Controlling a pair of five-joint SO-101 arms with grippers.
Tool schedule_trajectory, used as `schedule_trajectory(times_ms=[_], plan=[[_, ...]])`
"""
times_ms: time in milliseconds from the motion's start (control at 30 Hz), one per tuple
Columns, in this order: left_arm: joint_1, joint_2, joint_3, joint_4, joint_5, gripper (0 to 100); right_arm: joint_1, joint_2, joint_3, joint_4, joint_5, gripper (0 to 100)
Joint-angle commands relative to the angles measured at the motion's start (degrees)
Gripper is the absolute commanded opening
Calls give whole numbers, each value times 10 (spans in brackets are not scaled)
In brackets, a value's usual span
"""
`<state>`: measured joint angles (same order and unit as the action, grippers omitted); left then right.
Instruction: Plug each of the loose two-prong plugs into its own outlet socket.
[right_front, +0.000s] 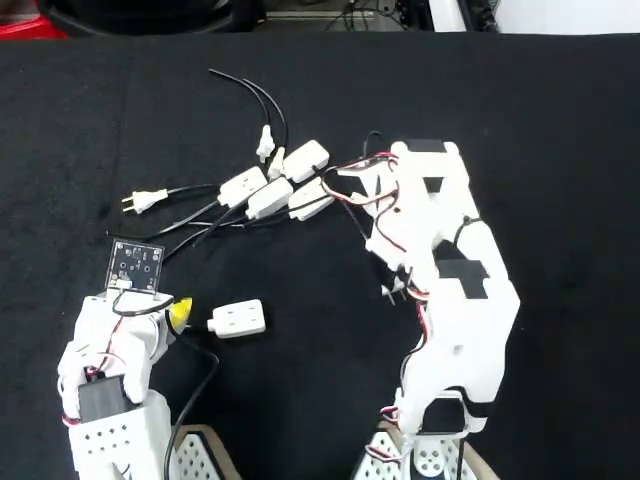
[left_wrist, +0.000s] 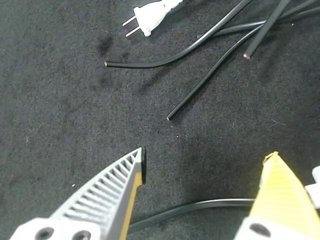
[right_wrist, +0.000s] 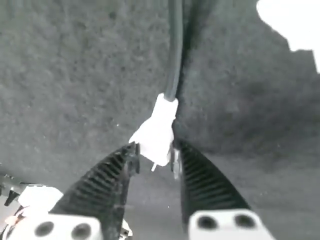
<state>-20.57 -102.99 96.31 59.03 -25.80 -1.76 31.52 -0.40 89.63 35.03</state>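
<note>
My right gripper (right_wrist: 154, 152) is shut on a white two-prong plug (right_wrist: 156, 134), whose black cord runs away over the cloth. From above, that gripper (right_front: 396, 280) hangs to the right of a cluster of white outlet sockets (right_front: 280, 185), with the held plug's prongs (right_front: 393, 290) showing. My left gripper (left_wrist: 205, 155) is open above the black cloth with nothing between its fingers. A loose white plug (left_wrist: 150, 17) lies beyond it, the same plug (right_front: 145, 200) that lies left of the cluster. A single white socket (right_front: 238, 319) lies just right of the left gripper (right_front: 178, 315).
Several black cords (left_wrist: 225, 35) with cut ends cross the cloth between the left gripper and the sockets. Another white plug (right_front: 265, 143) lies at the back of the cluster. A small circuit board (right_front: 135, 263) sits on the left arm.
</note>
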Motion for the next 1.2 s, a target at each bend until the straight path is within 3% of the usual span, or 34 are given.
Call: schedule_trajectory(times_ms=[0,367,633,833,1167], plan=[[7,2,12,-10,-5,363,-33,13,-9,-14,-19,93],[7,2,12,-10,-5,363,-128,15,-6,-10,-50,92],[7,2,12,-10,-5,363,-126,14,-7,-9,-52,76],[7,3,12,-10,-24,363,-127,12,-17,1,-133,22],[7,3,12,-9,-24,363,-113,8,-73,62,-188,12]])
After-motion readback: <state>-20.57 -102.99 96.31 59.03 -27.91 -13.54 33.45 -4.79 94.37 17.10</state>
